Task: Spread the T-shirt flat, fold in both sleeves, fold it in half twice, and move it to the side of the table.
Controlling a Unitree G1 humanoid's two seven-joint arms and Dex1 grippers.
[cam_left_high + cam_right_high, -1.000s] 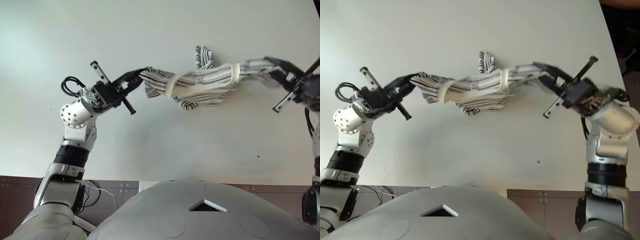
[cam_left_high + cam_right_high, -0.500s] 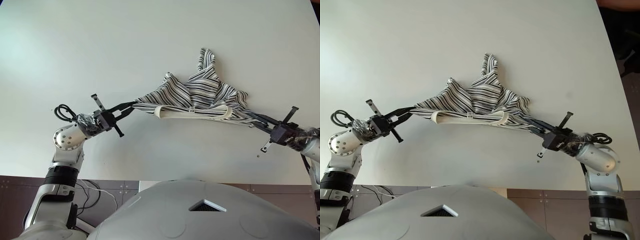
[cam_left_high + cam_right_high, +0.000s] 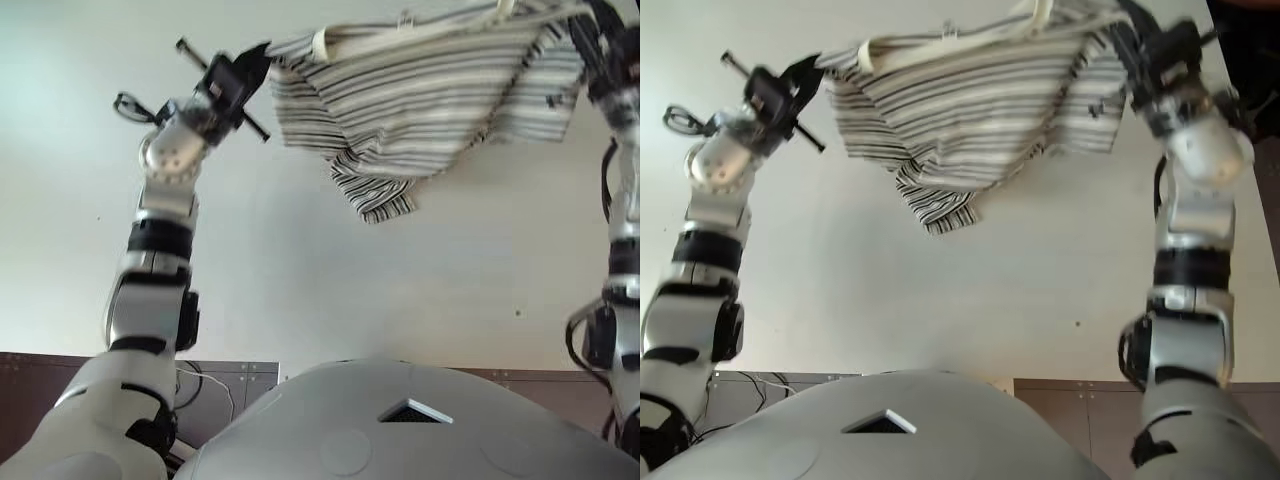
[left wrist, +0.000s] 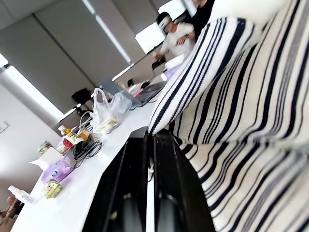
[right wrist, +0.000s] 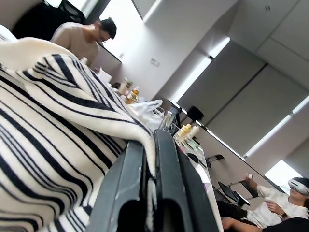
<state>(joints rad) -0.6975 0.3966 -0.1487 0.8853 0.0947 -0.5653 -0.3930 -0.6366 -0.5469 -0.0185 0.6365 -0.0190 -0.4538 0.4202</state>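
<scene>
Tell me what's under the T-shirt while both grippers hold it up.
The T-shirt hangs between the left gripper and right gripper over the white table. Plain tabletop shows below its drooping hem; the table behind the cloth is covered.

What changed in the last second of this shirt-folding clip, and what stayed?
Both arms reached away from the robot. The black-and-white striped T-shirt, a twisted rope a second ago, now hangs open between them above the white table. The left hand and right hand stayed shut on its top edge.
</scene>
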